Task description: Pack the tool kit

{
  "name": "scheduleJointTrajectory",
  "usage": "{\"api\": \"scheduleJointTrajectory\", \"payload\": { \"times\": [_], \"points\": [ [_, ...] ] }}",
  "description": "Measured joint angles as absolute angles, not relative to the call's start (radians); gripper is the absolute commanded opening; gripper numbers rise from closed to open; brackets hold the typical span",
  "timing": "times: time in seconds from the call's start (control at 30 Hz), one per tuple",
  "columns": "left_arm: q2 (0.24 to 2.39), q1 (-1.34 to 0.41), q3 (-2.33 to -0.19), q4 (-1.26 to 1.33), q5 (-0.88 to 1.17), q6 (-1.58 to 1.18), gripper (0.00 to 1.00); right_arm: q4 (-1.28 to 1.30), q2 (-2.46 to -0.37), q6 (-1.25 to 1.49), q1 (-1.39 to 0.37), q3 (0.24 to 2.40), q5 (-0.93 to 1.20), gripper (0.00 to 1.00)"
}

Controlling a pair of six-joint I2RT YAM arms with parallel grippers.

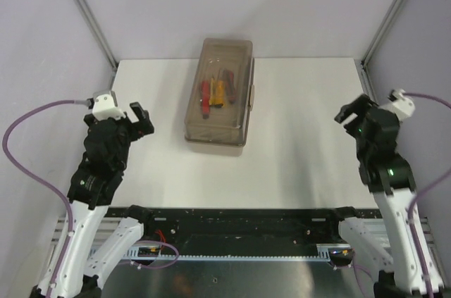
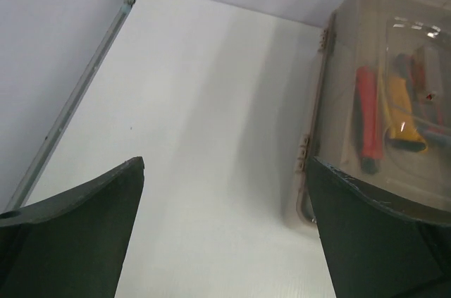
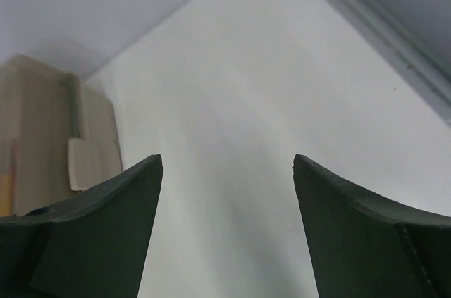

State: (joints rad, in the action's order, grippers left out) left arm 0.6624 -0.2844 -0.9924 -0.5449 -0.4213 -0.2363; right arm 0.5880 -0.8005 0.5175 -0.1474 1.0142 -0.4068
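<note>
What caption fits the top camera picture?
Beige rectangular plastic toolbox, smoky lid shut over red and yellow tools, between open left claw and open right claw.

One beige toolbox on one white table. Through the smoky lid I count three: one red handle, one yellow handle and one darker red handle; any more I can't make out. One latch, two hinges. Two arms, so one left tool and one right tool, with two fingers each
</note>
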Motion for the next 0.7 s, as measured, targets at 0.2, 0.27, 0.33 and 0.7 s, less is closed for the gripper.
{"api": "scheduleJointTrajectory", "payload": {
  "times": [0.2,0.27,0.33,0.7],
  "points": [
    [0.560,-0.279,-0.942,-0.628,-0.414,-0.273,0.99,0.696,-0.517,0.488,-0.146,1.055,-0.497,0.80],
    [0.519,-0.279,-0.933,-0.648,-0.398,-0.281,1.00,0.732,-0.466,0.473,-0.144,1.080,-0.529,0.81],
    [0.481,-0.278,-0.929,-0.662,-0.383,-0.289,1.00,0.769,-0.431,0.461,-0.144,1.097,-0.558,0.81],
    [0.345,-0.278,-0.927,-0.733,-0.371,-0.312,0.99,0.889,-0.321,0.429,-0.144,1.131,-0.647,0.82]
  ]
}}
